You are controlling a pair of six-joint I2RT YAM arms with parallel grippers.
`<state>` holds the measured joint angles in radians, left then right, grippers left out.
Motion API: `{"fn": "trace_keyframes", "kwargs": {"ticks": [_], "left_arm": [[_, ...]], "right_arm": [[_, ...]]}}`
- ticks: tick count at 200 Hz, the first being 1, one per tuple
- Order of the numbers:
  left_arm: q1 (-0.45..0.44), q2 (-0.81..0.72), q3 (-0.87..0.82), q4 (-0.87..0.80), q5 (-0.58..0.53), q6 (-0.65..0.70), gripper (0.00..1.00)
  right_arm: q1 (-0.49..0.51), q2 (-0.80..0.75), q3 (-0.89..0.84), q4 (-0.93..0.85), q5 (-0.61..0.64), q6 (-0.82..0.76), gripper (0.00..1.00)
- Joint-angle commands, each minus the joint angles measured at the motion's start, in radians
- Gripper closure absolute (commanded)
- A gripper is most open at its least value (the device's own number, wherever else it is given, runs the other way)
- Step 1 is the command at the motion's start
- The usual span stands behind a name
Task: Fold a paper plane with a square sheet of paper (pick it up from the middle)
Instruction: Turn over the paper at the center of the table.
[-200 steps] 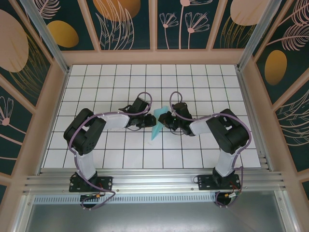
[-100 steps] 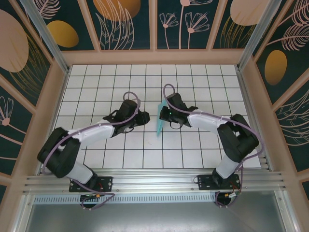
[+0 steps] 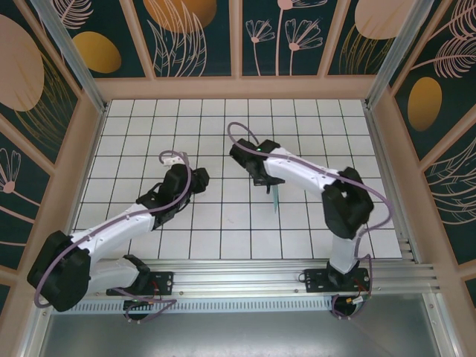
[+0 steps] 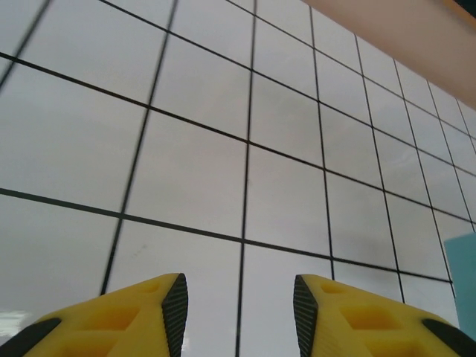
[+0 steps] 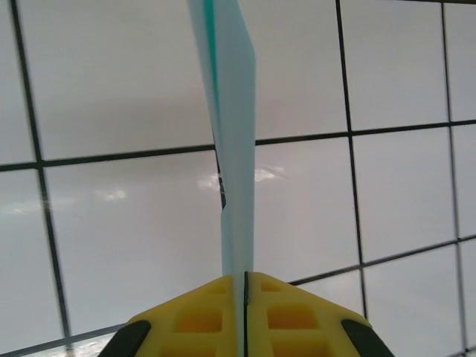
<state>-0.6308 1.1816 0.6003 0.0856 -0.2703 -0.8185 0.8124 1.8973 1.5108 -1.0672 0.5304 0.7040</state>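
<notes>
At the near edge the two arms rise from their bases, and the left one stretches out low across the white gridded desk [image 3: 223, 239]. The left gripper [image 3: 198, 177] sits left of centre, and its wrist camera catches the yellow fingers [image 4: 169, 306] parted to a middling width, with nothing between them but bare tile. A little farther in and to the right, the right arm bends back toward the middle. The right gripper [image 3: 267, 181] is clamped on the paper plane [image 3: 274, 199], a slim light cyan dart pointing back toward the near edge. Up close, the right gripper [image 5: 245, 296] has its jaws pressed together on the fold, and the paper plane [image 5: 232, 111] runs away edge-on above the tiles. Whether its tip touches the desk cannot be told. Beyond, the patterned back wall [image 3: 238, 37] closes the scene.
</notes>
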Motion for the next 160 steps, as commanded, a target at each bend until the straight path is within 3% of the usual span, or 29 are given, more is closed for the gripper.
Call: {"fn": "trace_keyframes", "kwargs": {"ticks": [1,58,84,114,160], "left_arm": [[0.011,-0.062,-0.046,-0.043,-0.136,-0.059,0.52],[0.023,-0.186,-0.082,-0.097,-0.223,-0.073,0.49],[0.025,-0.195,-0.078,-0.113,-0.222,-0.054,0.49],[0.026,-0.188,-0.079,-0.109,-0.196,-0.047,0.49],[0.027,-0.154,-0.071,-0.074,-0.132,-0.023,0.47]], "right_arm": [[0.039,0.141,0.098,-0.191,0.025,0.032,0.90],[0.113,0.466,0.440,-0.184,-0.129,-0.037,0.88],[0.124,0.511,0.523,-0.163,-0.173,-0.044,0.78],[0.123,0.452,0.481,-0.073,-0.217,-0.056,0.56],[0.126,0.127,0.215,0.244,-0.272,-0.080,0.40]]}}
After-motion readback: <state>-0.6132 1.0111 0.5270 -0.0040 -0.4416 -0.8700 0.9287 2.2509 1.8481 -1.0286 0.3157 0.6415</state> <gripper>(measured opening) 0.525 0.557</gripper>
